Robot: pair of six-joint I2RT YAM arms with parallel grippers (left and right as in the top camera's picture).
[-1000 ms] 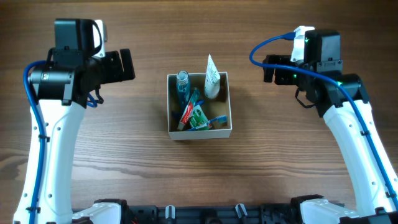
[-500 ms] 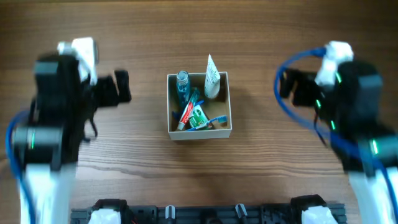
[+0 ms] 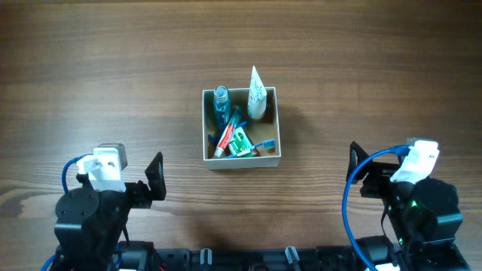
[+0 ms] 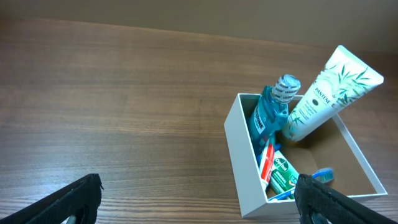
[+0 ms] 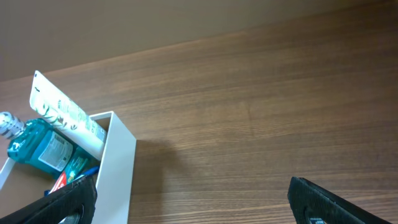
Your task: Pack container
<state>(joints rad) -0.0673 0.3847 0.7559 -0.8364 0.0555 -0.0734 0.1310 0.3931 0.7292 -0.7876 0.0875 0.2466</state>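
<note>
The container (image 3: 242, 160), a white-walled cardboard box with a tan inside, stands mid-table. It holds a blue mouthwash bottle (image 3: 220, 105), a white tube (image 3: 257, 98) leaning over its far rim, a toothpaste tube (image 3: 235, 139) and a blue toothbrush (image 3: 261, 144). My left gripper (image 3: 156, 179) is open and empty at the near left, well short of the box. My right gripper (image 3: 354, 172) is open and empty at the near right. The left wrist view shows the box (image 4: 242, 155) ahead to the right. The right wrist view shows the box's wall (image 5: 115, 168) at the left.
Bare wood-grain tabletop (image 3: 113, 90) lies all around the box. The arm bases sit along the near edge (image 3: 241, 256).
Both arms have pulled back from beside the box at mid-table to the near edge. The box and its contents have not moved.
</note>
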